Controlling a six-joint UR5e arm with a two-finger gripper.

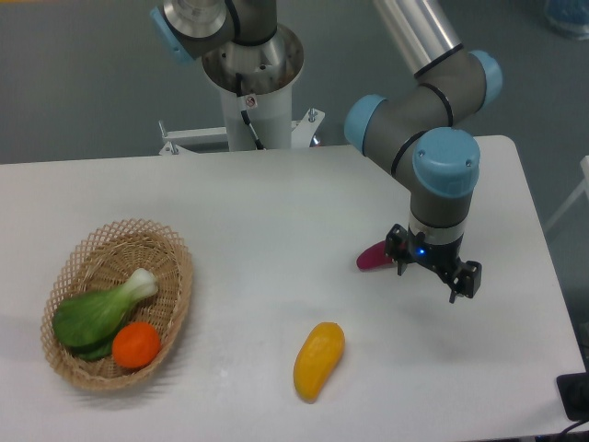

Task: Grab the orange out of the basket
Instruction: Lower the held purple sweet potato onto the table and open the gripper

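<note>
The orange (136,344) lies inside the basket (175,253), at the near end of it, touching the leafy green vegetable (99,311) that occupies the middle of the same basket. The vegetable's pale stalk end points up and to the right, toward the basket's far rim. The basket sits on the left part of the white table (276,230). A yellow-orange mango-shaped fruit (318,360) lies on the bare tabletop near the front centre, well apart from the basket. A magenta oblong piece (372,257) lies further right, just beside the gripper and partly hidden behind it. The gripper (429,281) hangs over the right part of the table, pointing downward, well apart from the basket and the orange. Its two dark fingers (457,284) are visible and hold nothing, and the jaws stand wide apart.
</note>
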